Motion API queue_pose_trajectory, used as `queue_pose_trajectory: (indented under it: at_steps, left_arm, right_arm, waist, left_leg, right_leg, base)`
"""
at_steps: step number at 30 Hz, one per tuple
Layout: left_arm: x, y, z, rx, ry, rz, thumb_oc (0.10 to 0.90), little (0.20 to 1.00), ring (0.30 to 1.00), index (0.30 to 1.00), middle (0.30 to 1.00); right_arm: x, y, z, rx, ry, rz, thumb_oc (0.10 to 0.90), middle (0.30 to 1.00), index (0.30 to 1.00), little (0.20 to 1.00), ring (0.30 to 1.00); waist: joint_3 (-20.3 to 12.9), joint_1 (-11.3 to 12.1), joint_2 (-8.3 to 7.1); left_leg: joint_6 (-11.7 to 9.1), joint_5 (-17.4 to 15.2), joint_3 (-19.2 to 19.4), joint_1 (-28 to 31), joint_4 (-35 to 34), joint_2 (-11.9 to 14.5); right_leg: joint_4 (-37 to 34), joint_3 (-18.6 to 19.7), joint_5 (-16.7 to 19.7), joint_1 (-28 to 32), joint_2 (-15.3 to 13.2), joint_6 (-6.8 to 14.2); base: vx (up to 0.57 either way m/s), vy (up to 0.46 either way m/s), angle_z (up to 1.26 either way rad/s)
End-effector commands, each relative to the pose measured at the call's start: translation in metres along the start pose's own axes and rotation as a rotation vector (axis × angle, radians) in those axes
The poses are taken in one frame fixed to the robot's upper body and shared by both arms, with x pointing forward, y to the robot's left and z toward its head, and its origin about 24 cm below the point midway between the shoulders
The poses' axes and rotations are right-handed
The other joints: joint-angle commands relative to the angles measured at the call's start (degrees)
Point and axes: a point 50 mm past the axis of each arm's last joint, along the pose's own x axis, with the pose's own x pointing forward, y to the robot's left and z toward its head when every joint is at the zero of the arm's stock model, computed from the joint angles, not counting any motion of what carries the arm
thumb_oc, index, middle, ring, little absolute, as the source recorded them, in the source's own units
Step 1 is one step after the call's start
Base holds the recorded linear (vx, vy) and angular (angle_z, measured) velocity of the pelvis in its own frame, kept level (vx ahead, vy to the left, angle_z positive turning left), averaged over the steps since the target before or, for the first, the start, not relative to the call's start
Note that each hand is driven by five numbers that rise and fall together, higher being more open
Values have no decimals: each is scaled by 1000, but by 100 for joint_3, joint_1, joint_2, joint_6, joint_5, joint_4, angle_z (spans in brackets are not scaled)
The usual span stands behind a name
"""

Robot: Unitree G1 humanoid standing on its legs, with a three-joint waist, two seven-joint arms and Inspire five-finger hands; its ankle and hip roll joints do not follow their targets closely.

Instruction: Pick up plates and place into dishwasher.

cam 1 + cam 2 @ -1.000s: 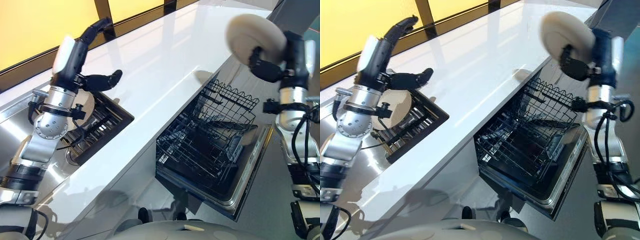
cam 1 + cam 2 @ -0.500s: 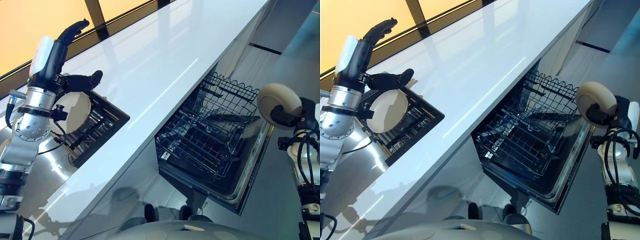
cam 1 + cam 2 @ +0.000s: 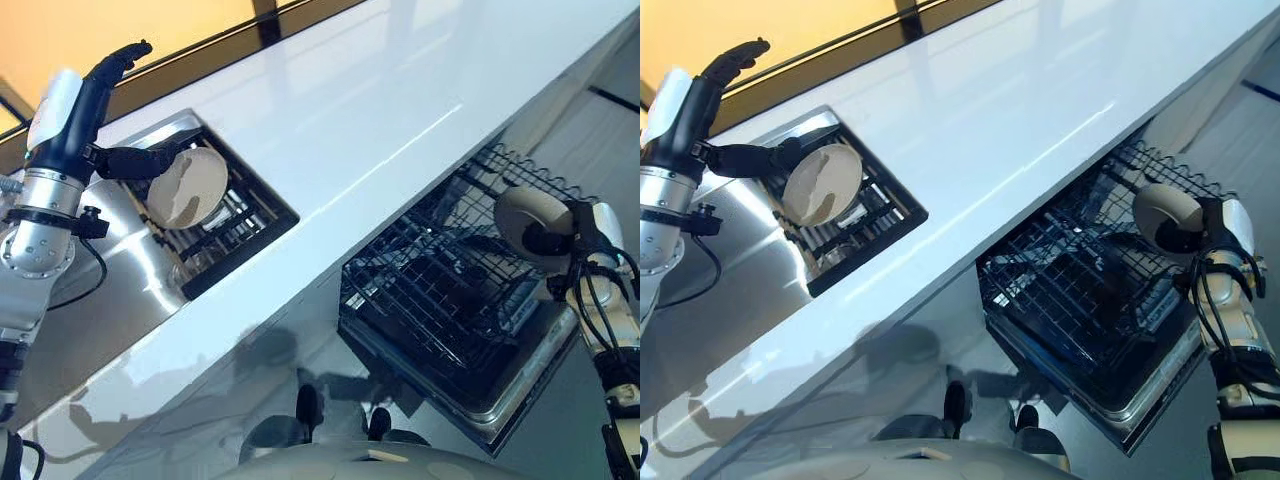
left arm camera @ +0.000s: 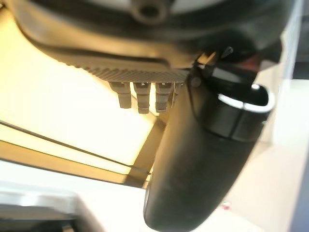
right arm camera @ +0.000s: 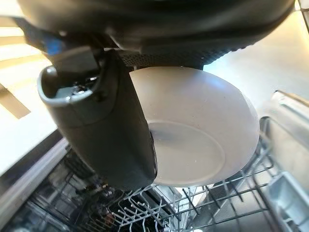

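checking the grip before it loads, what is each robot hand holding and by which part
The right robot hand grips a white plate by its rim, thumb across its face, above the dishwasher rack. The left robot hand is open, holding nothing.

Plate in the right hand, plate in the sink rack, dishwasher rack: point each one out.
Plate in the right hand (image 5: 203, 130), right wrist view, on its inner face.
Plate in the sink rack (image 3: 187, 187), left eye view, middle of its face.
Dishwasher rack (image 3: 440, 300), left eye view, on the wire grid.

R hand (image 3: 556, 238) gripping plate (image 3: 522, 218) over dishwasher rack (image 3: 440, 300), L hand (image 3: 95, 120) open by 2nd plate (image 3: 188, 187) in sink rack (image 3: 235, 225)
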Motion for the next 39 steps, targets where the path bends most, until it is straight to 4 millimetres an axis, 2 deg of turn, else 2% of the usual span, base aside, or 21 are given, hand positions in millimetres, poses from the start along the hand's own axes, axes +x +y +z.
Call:
queue_pose_trajectory:
  at_steps: [1, 5, 10, 18, 19, 20, 21, 28, 39]
  left_arm:
    - [9, 58, 15, 109, -97, 216, 800, 900, 900, 900, 900]
    - [7, 58, 15, 117, -97, 220, 800, 900, 900, 900, 900]
    - [3, 56, 14, 106, -94, 216, 800, 900, 900, 900, 900]
    - [0, 53, 12, 109, -77, 198, 800, 900, 900, 900, 900]
    - [0, 54, 12, 104, -76, 197, 800, 900, 900, 900, 900]
    - [0, 54, 12, 104, -76, 197, 800, 900, 900, 900, 900]
    - [0, 53, 12, 101, -75, 195, 800, 900, 900, 900, 900]
    - [-3, 51, 11, 96, -75, 178, 800, 900, 900, 900, 900]
    - [-18, 46, 1, 121, -36, 171, 800, 900, 900, 900, 900]
  right_arm:
    - [21, -67, 46, -83, -130, -202, 100, 300, 300, 200, 300]
    - [25, -61, 34, -117, -37, -183, 100, 300, 300, 200, 300]
    - [25, -41, 11, -202, 113, -87, 100, 300, 300, 200, 300]
    - [19, -13, -2, -253, 161, 8, 100, 300, 300, 200, 300]
    - [19, -10, -1, -262, 156, 17, 303, 474, 474, 403, 474]
    - [19, -10, -1, -264, 153, 18, 388, 547, 547, 488, 547]
    - [19, -7, 1, -269, 138, 18, 800, 900, 900, 900, 900]
    - [17, -2, 25, -270, -45, -17, 800, 900, 900, 900, 900]
    - [7, -6, 42, -219, -203, -38, 800, 900, 900, 900, 900]
  waist:
    - [-313, 80, 107]
    - [-241, 172, 135]
    - [-202, 262, 179]
    - [-162, 306, 207]
    - [-158, 311, 210]
    - [-155, 311, 210]
    - [-157, 309, 209]
    - [-184, 279, 200]
    - [-261, 224, 151]
  left_leg:
    - [-134, -913, 292, 26, 587, -18]
    - [-197, -880, 259, -101, 703, 6]
    - [-269, -838, 256, -185, 777, 31]
    - [-315, -808, 269, -228, 848, 55]
    - [-319, -804, 272, -235, 854, 54]
    - [-321, -803, 274, -236, 854, 55]
    - [-324, -797, 281, -235, 848, 57]
    - [-321, -774, 306, -189, 786, 35]
    - [-213, -801, 323, -13, 581, -78]
  right_leg:
    - [1636, -217, -1096, -581, 258, -232]
    - [1701, -312, -1143, -600, 218, -295]
    - [1666, -398, -1147, -568, 192, -350]
    - [1555, -376, -1095, -512, 220, -381]
    - [1534, -360, -1084, -509, 224, -377]
    - [1526, -356, -1079, -507, 226, -375]
    - [1502, -346, -1066, -503, 231, -368]
    - [1364, -274, -993, -440, 266, -317]
    - [1079, -154, -829, -350, 286, -181]
  base:
    - [15, -31, 23]
    - [1, -18, 13]
    - [8, 8, 23]
    - [6, 7, 6]
    - [0, 0, 0]
    - [0, 0, 0]
    - [0, 0, 0]
    - [-3, 35, 0]
    - [1, 56, -11]
